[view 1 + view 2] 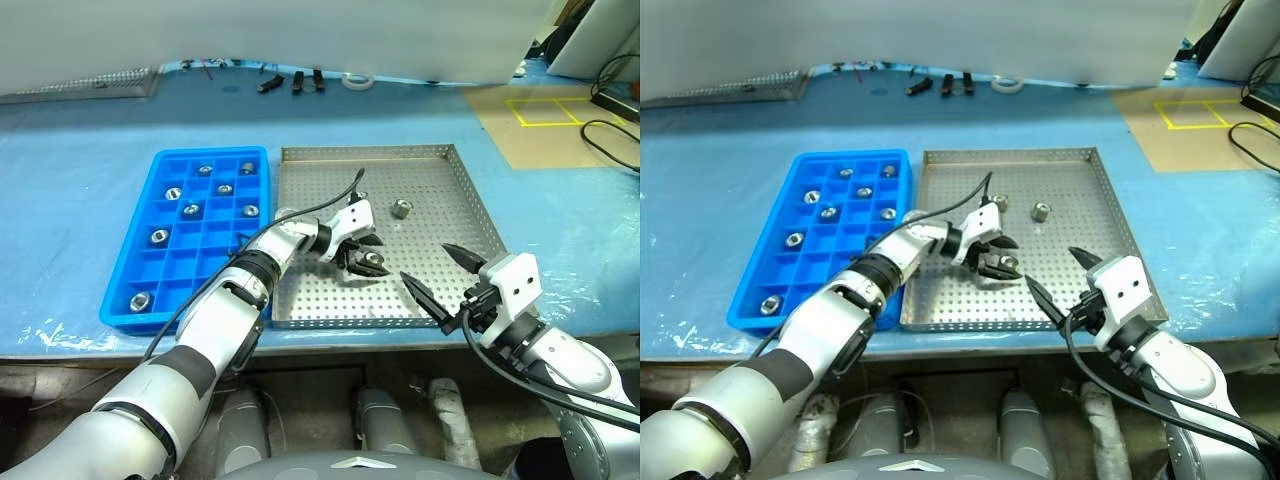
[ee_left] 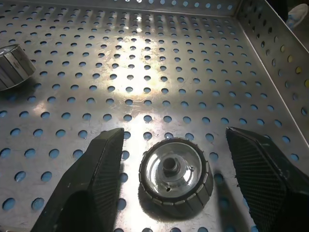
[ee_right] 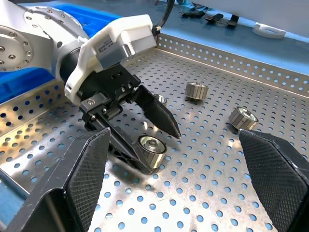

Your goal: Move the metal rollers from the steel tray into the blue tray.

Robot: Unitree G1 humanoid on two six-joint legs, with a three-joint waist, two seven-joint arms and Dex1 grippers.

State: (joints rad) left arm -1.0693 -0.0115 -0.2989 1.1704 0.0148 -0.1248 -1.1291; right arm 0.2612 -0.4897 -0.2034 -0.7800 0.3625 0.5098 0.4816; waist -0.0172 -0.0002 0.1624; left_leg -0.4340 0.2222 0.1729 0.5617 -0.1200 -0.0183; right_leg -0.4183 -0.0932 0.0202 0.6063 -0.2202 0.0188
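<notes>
The steel tray (image 1: 440, 180) lies right of the blue tray (image 1: 212, 254). My left gripper (image 1: 378, 257) is low over the steel tray's floor. It is open, its fingers (image 2: 91, 183) on either side of a metal roller (image 2: 176, 174) with a gap on each side. Other rollers lie loose further back in the steel tray (image 1: 402, 208), (image 3: 196, 90). Several rollers sit in the blue tray's compartments (image 1: 190, 210). My right gripper (image 1: 423, 261) hangs open and empty over the steel tray's near right part.
Black clips (image 1: 296, 82) and a white tape roll (image 1: 358, 80) lie at the table's back edge. A perforated metal rack (image 1: 90, 85) sits at the back left. Yellow tape markings (image 1: 545, 110) on a tan board and cables (image 1: 615, 130) are at the table's back right corner.
</notes>
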